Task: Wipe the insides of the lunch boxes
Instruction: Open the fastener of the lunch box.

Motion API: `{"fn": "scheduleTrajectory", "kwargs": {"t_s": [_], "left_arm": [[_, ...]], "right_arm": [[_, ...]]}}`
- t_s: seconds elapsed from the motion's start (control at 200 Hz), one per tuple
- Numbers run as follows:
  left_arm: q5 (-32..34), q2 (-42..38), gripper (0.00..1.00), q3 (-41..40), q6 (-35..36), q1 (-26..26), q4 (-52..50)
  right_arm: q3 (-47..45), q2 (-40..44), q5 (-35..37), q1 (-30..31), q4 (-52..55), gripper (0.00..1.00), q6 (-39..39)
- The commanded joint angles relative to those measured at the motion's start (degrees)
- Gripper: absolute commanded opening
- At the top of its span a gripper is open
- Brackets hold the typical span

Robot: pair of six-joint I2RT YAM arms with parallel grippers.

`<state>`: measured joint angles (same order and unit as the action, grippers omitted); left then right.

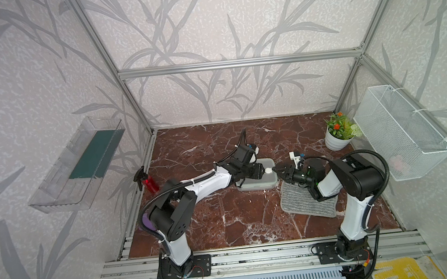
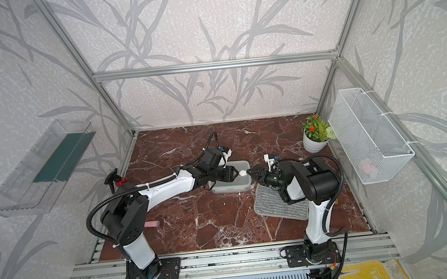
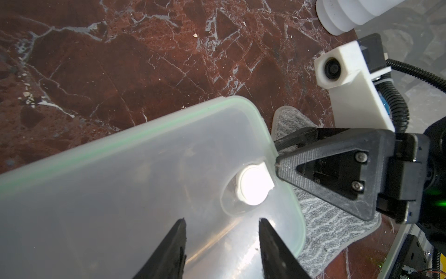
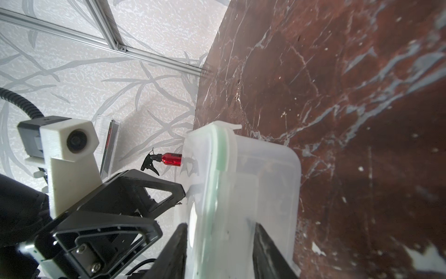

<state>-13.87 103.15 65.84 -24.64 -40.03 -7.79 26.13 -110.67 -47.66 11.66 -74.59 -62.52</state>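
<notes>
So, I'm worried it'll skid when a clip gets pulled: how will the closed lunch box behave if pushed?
The lunch box looks thin, translucent and empty, so probably light. On the smooth marble tabletop it'd likely slide rather than tip, being low and flat. Its thin lid probably flexes.

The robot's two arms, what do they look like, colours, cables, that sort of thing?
The left arm and right arm have white shells, black joints and black ribbed cable running alongside. The left claw and right claw are black, with triangular cut-out fingers. A white blocky camera housing sits by each wrist.
</notes>
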Motion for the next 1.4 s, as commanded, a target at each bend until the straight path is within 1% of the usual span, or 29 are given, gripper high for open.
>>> {"fn": "scheduleTrajectory", "kwargs": {"t_s": [0.0,0.02,0.085,0.12,0.135,0.16,0.165,0.215,0.3,0.535,0.625,0.695,0.815,0.845,0.915,1.045,1.27,1.395], "left_arm": [[1.7,8.9,0.50,-5.9,-0.8,0.6,-17.7],[1.7,9.0,0.50,-5.9,-0.8,0.5,-17.7],[1.7,9.3,0.50,-5.8,-0.5,0.6,-17.7],[1.7,9.5,0.50,-5.7,-0.4,0.6,-17.7],[1.7,9.5,0.50,-5.7,-0.4,0.5,-17.8],[1.7,9.6,0.50,-5.7,-0.3,0.5,-17.8],[1.7,9.6,0.50,-5.7,-0.4,0.5,-17.8],[1.7,9.8,0.50,-5.8,-0.3,0.5,-17.7],[1.7,9.8,0.50,-6.0,-0.3,0.6,-17.8],[1.7,9.7,0.50,-5.9,-0.4,0.6,-18.1],[1.7,9.7,0.50,-5.6,-0.3,0.6,-18.3],[1.8,9.7,0.50,-5.5,-0.1,0.5,-18.7],[1.8,9.6,0.50,-5.5,-0.3,0.5,-18.9],[1.9,9.7,0.50,-5.5,-0.3,0.6,-18.8],[1.8,9.7,0.50,-5.5,-0.4,0.5,-18.7],[1.6,9.9,0.50,-5.4,-0.4,0.5,-18.7],[1.6,9.8,0.50,-5.4,-0.4,0.6,-18.8],[1.8,9.6,0.50,-5.6,-0.5,0.6,-18.7]], "right_arm": [[2.7,1.1,-4.1,0.7,-5.7,0.39,-0.2],[2.7,1.2,-4.1,0.6,-5.7,0.38,-0.2],[2.5,1.4,-4.2,0.6,-5.7,0.30,-0.2],[2.4,1.5,-4.1,0.6,-5.7,0.25,-0.2],[2.3,1.4,-4.1,0.6,-5.7,0.21,-0.2],[2.3,1.4,-4.2,0.6,-5.8,0.19,-0.1],[2.3,1.4,-4.2,0.6,-5.7,0.17,0.0],[2.0,1.5,-3.9,0.6,-5.7,0.10,-0.1],[1.7,1.9,-3.8,0.6,-5.7,0.00,-0.1],[0.6,4.1,-2.1,0.6,-4.8,0.00,0.2],[0.2,5.9,-0.9,0.9,-0.5,0.00,2.4],[0.1,7.9,0.5,1.2,5.1,0.00,5.1],[0.5,12.5,2.9,1.9,15.7,0.00,10.0],[0.6,15.0,3.6,2.0,18.3,0.00,11.4],[1.1,17.4,4.8,2.1,22.8,0.00,13.5],[1.3,19.5,6.3,2.4,26.7,0.00,15.2],[2.4,20.3,9.6,4.1,31.5,0.00,16.7],[2.8,21.4,10.1,4.2,35.4,0.00,17.8]]}}
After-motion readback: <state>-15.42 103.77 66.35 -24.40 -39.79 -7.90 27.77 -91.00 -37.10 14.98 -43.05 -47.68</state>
